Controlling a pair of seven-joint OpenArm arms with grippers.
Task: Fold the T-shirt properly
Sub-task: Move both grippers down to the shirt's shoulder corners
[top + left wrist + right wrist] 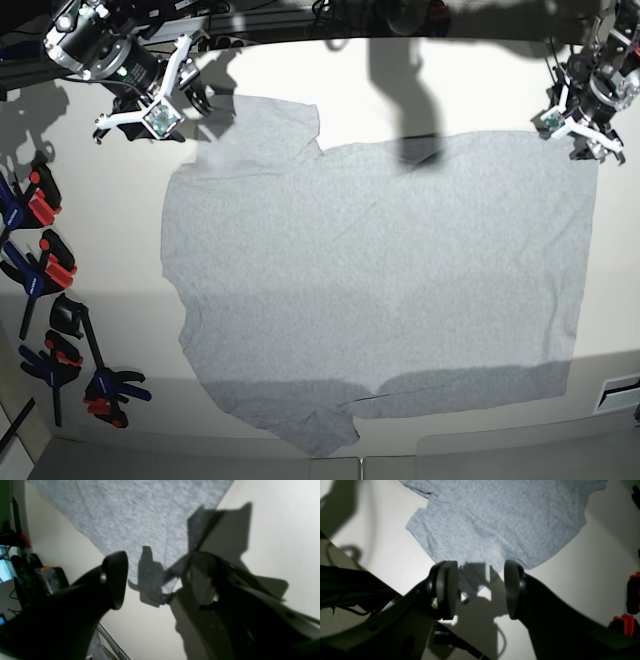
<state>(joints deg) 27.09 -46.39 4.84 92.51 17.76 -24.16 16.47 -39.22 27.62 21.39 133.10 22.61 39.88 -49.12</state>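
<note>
The light grey T-shirt (380, 270) lies spread flat on the white table, plain side up, with its hem to the right. In the base view my left gripper (584, 143) is at the shirt's far right corner. In the left wrist view it (157, 582) is open, and that shirt corner (152, 575) lies between the jaws in shadow. My right gripper (196, 102) is at the far left sleeve (262, 122). In the right wrist view it (480, 590) is open, with the sleeve's tip (472, 580) between the pads. No lettering or tag shows.
Several red, blue and black clamps (45, 265) lie along the table's left edge; some show in the right wrist view (632, 592). The table's front edge (480, 445) runs just below the near sleeve (310, 425). Cables and gear sit beyond the far edge.
</note>
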